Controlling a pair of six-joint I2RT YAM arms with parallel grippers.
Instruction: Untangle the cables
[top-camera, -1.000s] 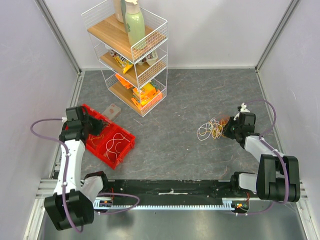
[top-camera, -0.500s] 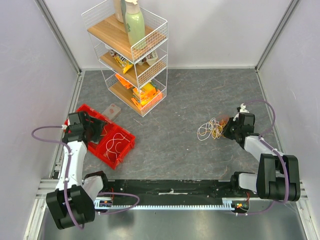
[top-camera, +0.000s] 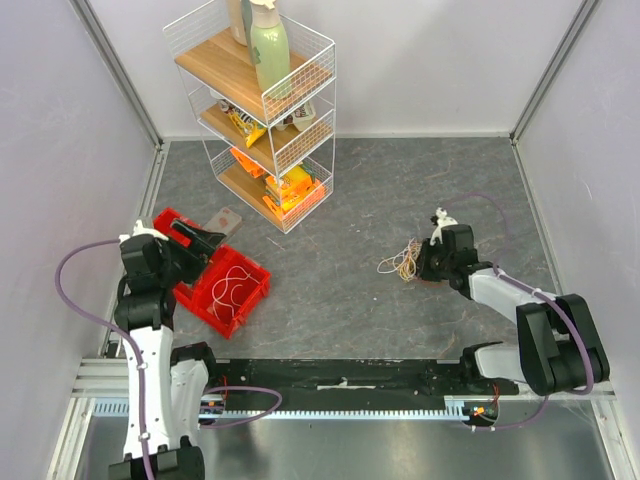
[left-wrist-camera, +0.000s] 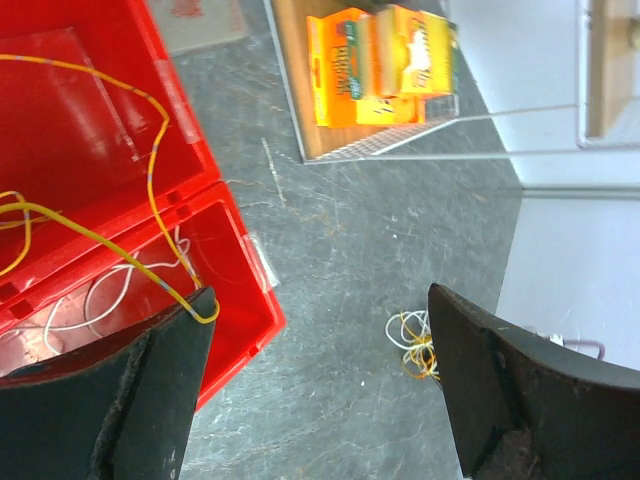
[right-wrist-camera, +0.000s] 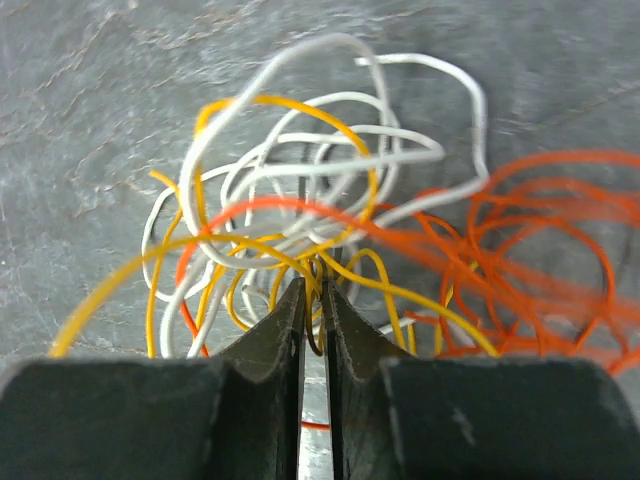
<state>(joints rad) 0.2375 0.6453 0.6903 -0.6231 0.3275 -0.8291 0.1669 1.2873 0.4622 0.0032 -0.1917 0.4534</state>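
Observation:
The cables (top-camera: 400, 264) are a small knot of white, yellow and orange loops lying on the grey table right of centre. My right gripper (top-camera: 421, 262) sits at the knot's right edge. Close up, that gripper (right-wrist-camera: 312, 290) is shut on thin yellow strands of the cables (right-wrist-camera: 320, 190), with orange loops spreading to the right. My left gripper (top-camera: 200, 242) hovers above the red bin (top-camera: 262, 284), and in its own view it (left-wrist-camera: 320, 335) is wide open and holds nothing. A yellow wire (left-wrist-camera: 150, 190) trails across the bin (left-wrist-camera: 100, 130) and hangs looped on the left fingertip. White wire (left-wrist-camera: 100, 300) lies in the bin too.
A white wire rack (top-camera: 265, 110) with snack packs and a green bottle stands at the back left; its bottom shelf (left-wrist-camera: 390, 60) shows past the bin. A small grey card (top-camera: 222, 222) lies beside the bin. Walls close off the table's left, right and back.
My left gripper opened, the yellow wire stayed looped on its left fingertip, and the arm swung back. My right gripper dragged the tangle a little to the left.

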